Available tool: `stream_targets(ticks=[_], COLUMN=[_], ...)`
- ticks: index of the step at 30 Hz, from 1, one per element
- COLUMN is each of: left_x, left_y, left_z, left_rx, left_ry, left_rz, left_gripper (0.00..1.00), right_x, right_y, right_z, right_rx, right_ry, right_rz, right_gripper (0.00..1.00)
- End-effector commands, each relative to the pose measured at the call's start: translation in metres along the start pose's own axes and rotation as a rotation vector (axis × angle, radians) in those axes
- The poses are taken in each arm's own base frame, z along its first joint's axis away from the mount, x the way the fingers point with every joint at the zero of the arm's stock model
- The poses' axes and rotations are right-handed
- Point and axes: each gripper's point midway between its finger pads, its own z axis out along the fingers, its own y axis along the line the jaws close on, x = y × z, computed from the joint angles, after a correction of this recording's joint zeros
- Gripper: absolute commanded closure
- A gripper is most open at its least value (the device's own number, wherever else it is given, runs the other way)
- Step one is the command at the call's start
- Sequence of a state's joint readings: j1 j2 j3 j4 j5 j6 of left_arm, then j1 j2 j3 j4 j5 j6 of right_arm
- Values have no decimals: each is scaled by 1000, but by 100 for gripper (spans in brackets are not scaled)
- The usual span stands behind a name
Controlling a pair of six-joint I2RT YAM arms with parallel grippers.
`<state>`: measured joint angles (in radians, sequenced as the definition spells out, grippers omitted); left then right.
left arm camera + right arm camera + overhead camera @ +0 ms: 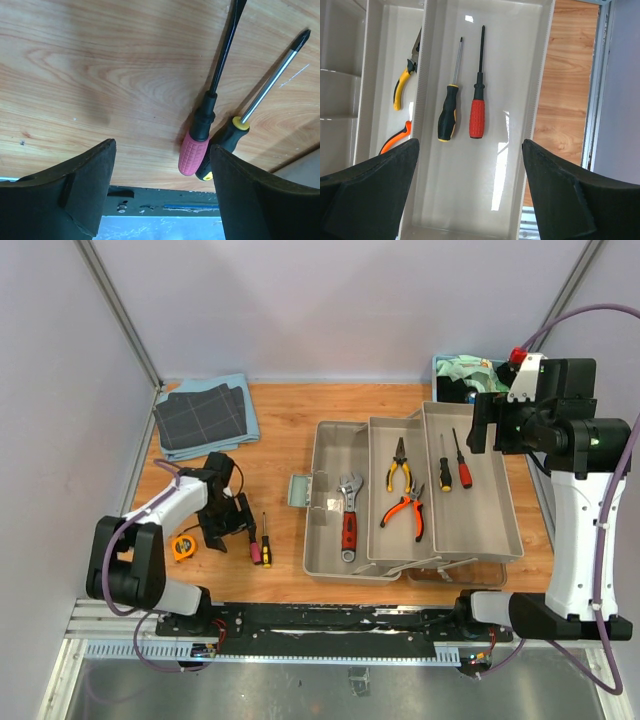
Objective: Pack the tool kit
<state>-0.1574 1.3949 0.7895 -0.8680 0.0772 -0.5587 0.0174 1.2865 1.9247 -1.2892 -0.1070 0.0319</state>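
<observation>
Pink-handled screwdriver (195, 150) lies between the tips of the left end effector (161, 150) (spread wide, empty).

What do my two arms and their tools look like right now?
The left arm and right arm have glossy white curved links between black cylindrical joints, with lavender cables looping outside them. The left tool and right tool are black, with broad, matte, tapering fingers.
</observation>
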Motion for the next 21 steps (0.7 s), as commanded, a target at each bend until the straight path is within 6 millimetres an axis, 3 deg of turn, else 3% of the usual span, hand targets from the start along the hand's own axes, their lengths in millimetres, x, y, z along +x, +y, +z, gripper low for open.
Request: stream_targets(ticks=[1, 5, 8, 12, 16, 19, 21], left_x=[-9, -12, -13, -10, 0, 3, -6], left_y=[-12, -23, -23, -17, -9, -7, -14], left_z=[4, 10, 16, 21, 24, 23, 15], left_rx=[-19, -27, -49, -70, -84, -77, -48], left_ry=[-21, -17, -7, 5, 19, 17, -19], left_rz=[1, 28, 33, 36, 39, 49, 68], left_gripper=[21, 22, 29, 53, 63, 97, 100], right_x=[8, 8, 6, 4, 1, -2, -4], right_y=[-6, -7, -10, -11, -11, -9, -6], right_z=[-6, -10, -12, -14, -12, -9, -6], right_rx=[30, 40, 54, 60, 56, 45, 27], right_ry=[9, 2, 6, 1, -1, -2, -7], right_rz=[42, 39, 31, 26, 26, 31, 36], right_gripper=[14, 14, 14, 13, 13, 13, 13])
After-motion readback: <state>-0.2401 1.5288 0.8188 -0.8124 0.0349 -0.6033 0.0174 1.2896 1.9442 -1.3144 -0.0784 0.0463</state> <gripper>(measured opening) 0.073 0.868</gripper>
